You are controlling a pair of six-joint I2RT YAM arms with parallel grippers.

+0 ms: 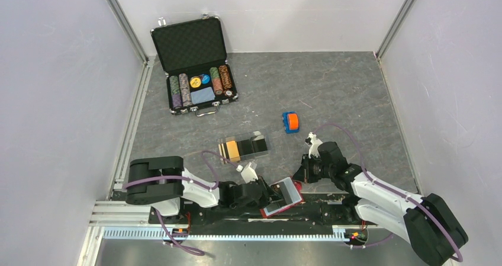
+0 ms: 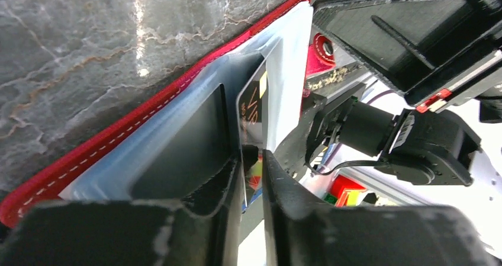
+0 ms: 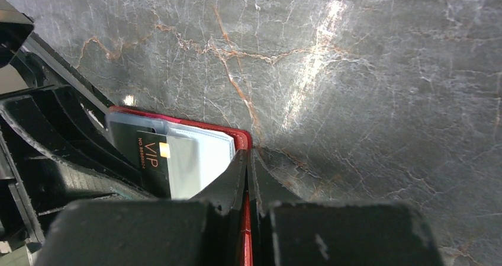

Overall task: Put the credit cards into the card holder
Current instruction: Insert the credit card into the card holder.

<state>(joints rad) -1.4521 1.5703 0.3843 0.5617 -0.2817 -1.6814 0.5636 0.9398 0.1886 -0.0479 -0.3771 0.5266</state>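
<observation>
1 dark VIP-lettered plastic card [image 2: 253, 109], sleeved in red stitched wallet [image 2: 118, 130], long axis along left gripper [image 2: 251, 159], jaws slightly spread astride it; right gripper [image 3: 248, 159] pinches wallet edge.

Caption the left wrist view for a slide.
Left pincer, jaws slightly apart, straddles a dark card poking from the red wallet.

I see my right gripper [image 3: 247, 159] pinched tight on the corner of a flat red-edged wallet [image 3: 195, 124] held over the front edge of the grey marbled tabletop [image 3: 367, 100]. A dark plastic card lettered VIP [image 3: 148, 159] sits partly inside its clear plastic sleeve [image 3: 204, 153].
</observation>
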